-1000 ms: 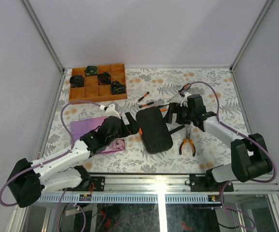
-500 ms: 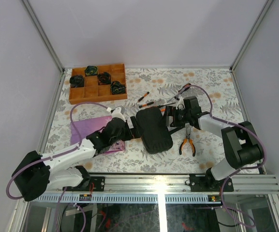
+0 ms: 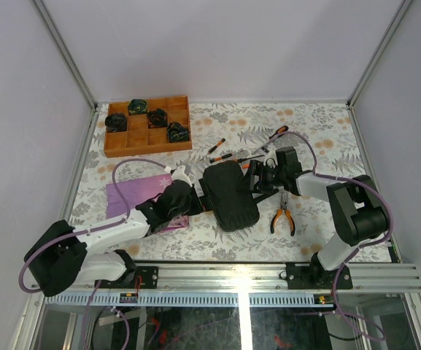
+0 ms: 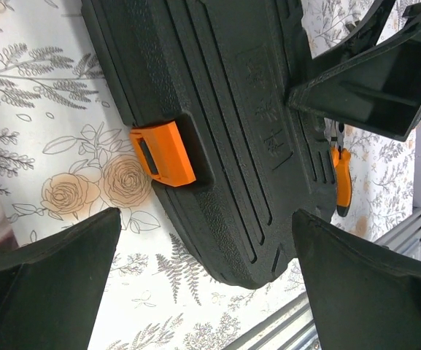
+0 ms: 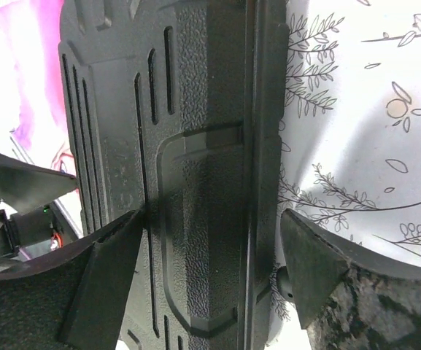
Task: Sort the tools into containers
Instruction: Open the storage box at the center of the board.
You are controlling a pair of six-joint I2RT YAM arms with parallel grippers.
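The black tool case (image 3: 229, 195) lies shut in the middle of the table, its orange latch (image 4: 163, 152) on its left side. My left gripper (image 3: 201, 191) is open, low at the latch side, with its fingers (image 4: 57, 270) spread wide around the case's near corner (image 4: 254, 248). My right gripper (image 3: 257, 182) is open astride the opposite long edge of the case (image 5: 195, 182); one finger (image 5: 108, 270) rests over the lid, the other (image 5: 316, 262) hangs past the edge. Orange-handled pliers (image 3: 282, 216) lie right of the case. Screwdrivers (image 3: 219, 156) lie behind it.
A brown wooden compartment tray (image 3: 149, 138) with dark rolls in it stands at the back left. A purple cloth (image 3: 131, 193) lies under my left arm. Another orange-tipped screwdriver (image 3: 277, 134) lies at the back right. The metal rail (image 3: 239, 273) runs along the near edge.
My left gripper has slid right up to the case's latch side. My right gripper has moved left onto the case's far edge, and its jaws have narrowed a little.
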